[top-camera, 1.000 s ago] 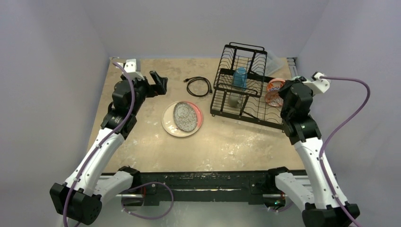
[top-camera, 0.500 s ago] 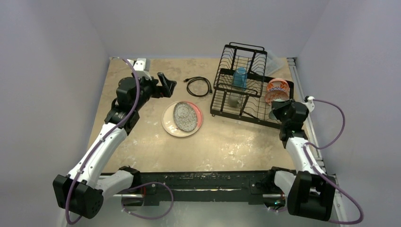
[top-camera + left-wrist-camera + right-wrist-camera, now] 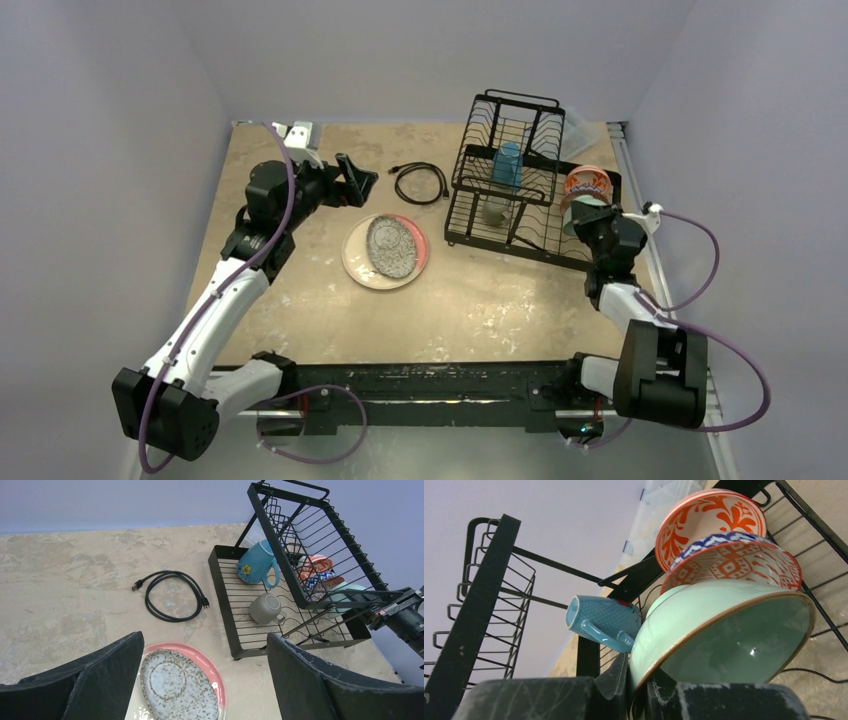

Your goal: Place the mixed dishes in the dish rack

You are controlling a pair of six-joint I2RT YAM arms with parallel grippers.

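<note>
The black wire dish rack (image 3: 470,215) stands at the back right with a blue cup (image 3: 508,165) and a grey mug (image 3: 497,212) inside. Two red-orange patterned bowls (image 3: 585,182) lean at its right end. My right gripper (image 3: 636,680) is shut on the rim of the teal bowl (image 3: 724,630), tilted just in front of those bowls (image 3: 734,560). My left gripper (image 3: 205,645) is open, hovering above the far left edge of the cream-and-pink plate (image 3: 210,665). The grey speckled oval dish (image 3: 175,685) lies on that plate.
A black coiled cable (image 3: 420,183) lies on the table between the left gripper (image 3: 355,178) and the rack. The rack's raised upper tier (image 3: 300,535) overhangs the cup and mug. Side walls stand close on both sides.
My left gripper has moved right toward the plate, its jaws narrowing slightly. The right arm has folded back and down, keeping the teal bowl at the rack's right end.
</note>
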